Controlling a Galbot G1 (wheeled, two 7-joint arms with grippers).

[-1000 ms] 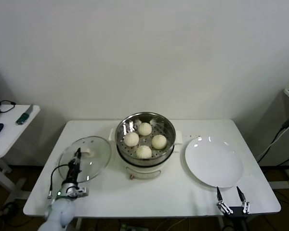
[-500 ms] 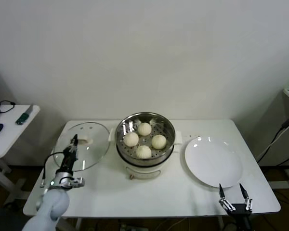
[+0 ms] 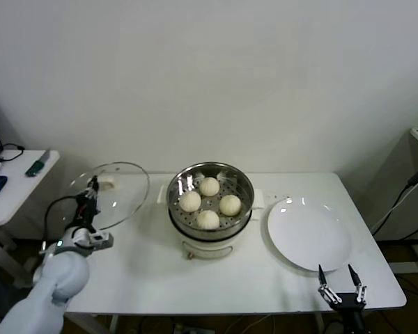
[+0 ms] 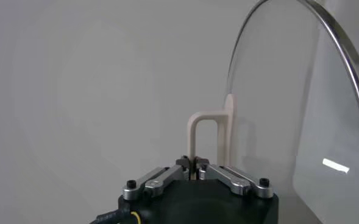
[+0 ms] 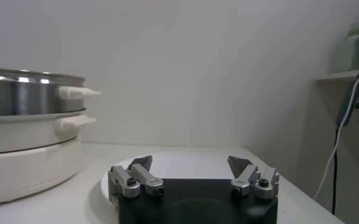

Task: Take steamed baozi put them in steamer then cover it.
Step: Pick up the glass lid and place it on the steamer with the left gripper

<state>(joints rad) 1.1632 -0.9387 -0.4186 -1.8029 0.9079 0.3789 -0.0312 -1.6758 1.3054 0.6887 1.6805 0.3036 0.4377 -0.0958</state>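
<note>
Several cream-white baozi (image 3: 209,203) lie in the shiny steel steamer (image 3: 244,182) on its white pot base, mid-table. The clear glass cover (image 3: 122,191) hangs tilted in the air over the table's left end, apart from the steamer. My left gripper (image 3: 92,189) is shut on the cover's cream handle (image 4: 211,125); in the left wrist view the metal rim (image 4: 344,58) arcs beside it. Off the table's front right corner my right gripper (image 3: 340,278) stands open with nothing in it. In the right wrist view that gripper (image 5: 190,163) faces the plate.
A flat white plate (image 3: 308,233) lies right of the steamer. A small side table (image 3: 17,188) with loose items stands at the far left. A white wall closes the back.
My left gripper has lifted the cover off the table and carried it almost straight up. My right gripper has hardly moved.
</note>
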